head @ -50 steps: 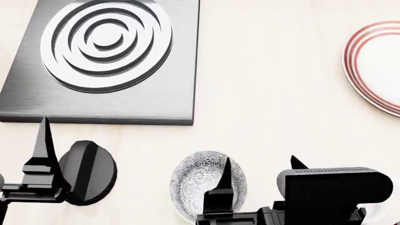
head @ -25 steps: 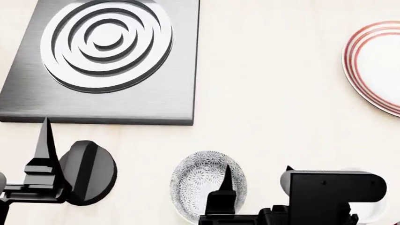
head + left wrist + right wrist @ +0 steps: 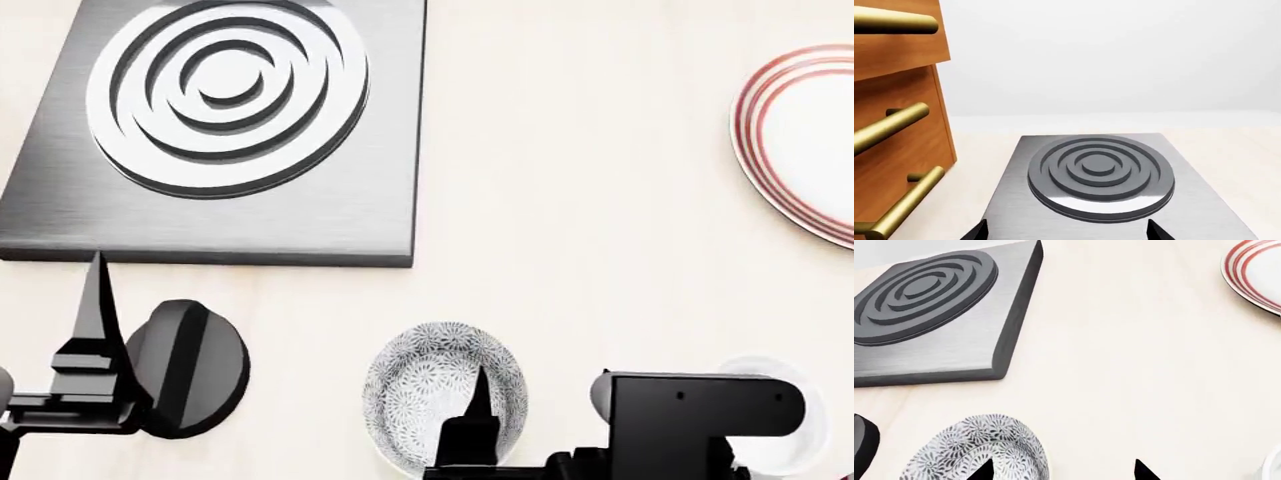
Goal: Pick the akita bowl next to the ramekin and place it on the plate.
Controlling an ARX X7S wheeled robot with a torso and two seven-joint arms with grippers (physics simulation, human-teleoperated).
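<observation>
Akita bowl [image 3: 445, 392] resting on the pale table [image 3: 587, 200] at near centre, with the ramekin [image 3: 785, 420] just to its right, half hidden behind the right arm. Right tool [image 3: 1061, 471] spread wide, one fingertip over the bowl's inside, gripping nothing. Plate [image 3: 801, 140] far right, well apart; left tool [image 3: 1066, 231] also wide, facing the burner plate [image 3: 1101, 172].

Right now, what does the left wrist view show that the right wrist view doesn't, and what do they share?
Only the left wrist view shows the wooden drawer front with its brass handles and a pale wall behind. Only the right wrist view shows the akita bowl close under the right gripper, the red-ringed plate far across the counter, and a white sliver at the picture's edge, perhaps the ramekin. Both show the steel hob plate with its ringed burner.
</observation>
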